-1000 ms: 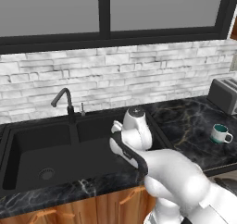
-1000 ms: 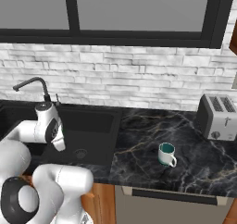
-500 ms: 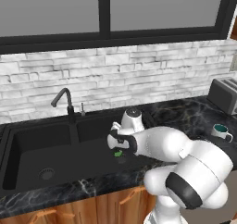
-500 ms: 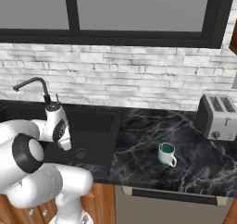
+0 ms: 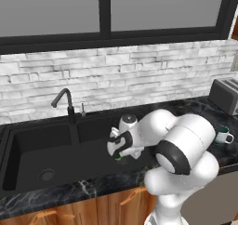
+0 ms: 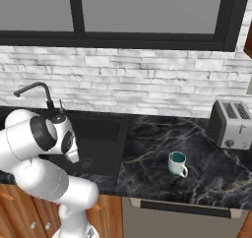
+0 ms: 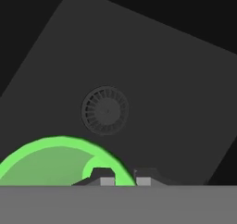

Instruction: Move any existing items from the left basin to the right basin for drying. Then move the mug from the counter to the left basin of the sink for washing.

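Lower left of the hand view: gripper (image 7: 124, 177) pinches the green cup (image 7: 51, 160) by its rim — likely light, rigid, slippery.

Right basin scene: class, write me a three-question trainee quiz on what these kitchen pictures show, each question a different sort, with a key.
1. True or false: the white mug stands on the counter.
2. The gripper is shut on: A) the faucet B) the green cup's rim C) the toaster.
3. Fill in: in the hand view, the cup hangs over a basin's round ____.

Key: 1 true; 2 B; 3 drain.
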Available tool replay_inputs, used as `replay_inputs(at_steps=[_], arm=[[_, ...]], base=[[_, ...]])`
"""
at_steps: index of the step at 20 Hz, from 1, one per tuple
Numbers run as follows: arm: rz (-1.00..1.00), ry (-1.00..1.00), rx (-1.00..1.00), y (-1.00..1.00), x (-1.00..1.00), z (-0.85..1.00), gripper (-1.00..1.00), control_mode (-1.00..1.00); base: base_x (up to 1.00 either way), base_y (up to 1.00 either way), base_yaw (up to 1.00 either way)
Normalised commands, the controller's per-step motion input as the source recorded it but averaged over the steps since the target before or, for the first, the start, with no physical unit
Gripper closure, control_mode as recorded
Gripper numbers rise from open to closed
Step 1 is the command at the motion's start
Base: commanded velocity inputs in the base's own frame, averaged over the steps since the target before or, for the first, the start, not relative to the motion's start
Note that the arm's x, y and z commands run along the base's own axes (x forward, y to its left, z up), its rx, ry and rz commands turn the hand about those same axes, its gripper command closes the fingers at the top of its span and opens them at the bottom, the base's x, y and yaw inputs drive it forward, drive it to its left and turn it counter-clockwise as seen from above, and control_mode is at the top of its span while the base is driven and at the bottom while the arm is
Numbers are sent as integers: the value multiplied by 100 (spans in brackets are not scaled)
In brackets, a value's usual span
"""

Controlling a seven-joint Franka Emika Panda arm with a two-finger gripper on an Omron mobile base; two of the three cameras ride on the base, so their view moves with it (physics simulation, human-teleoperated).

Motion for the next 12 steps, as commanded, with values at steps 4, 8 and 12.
replay_inputs(at_steps=[4, 8, 12], arm=[[0, 0, -1, 0, 18, -26, 100, -100], [0, 0, 0, 0, 19, -29, 100, -100], [0, 2, 0, 0, 23, -28, 100, -100]], base=[[0, 0, 0], [0, 0, 0], [0, 0, 0]])
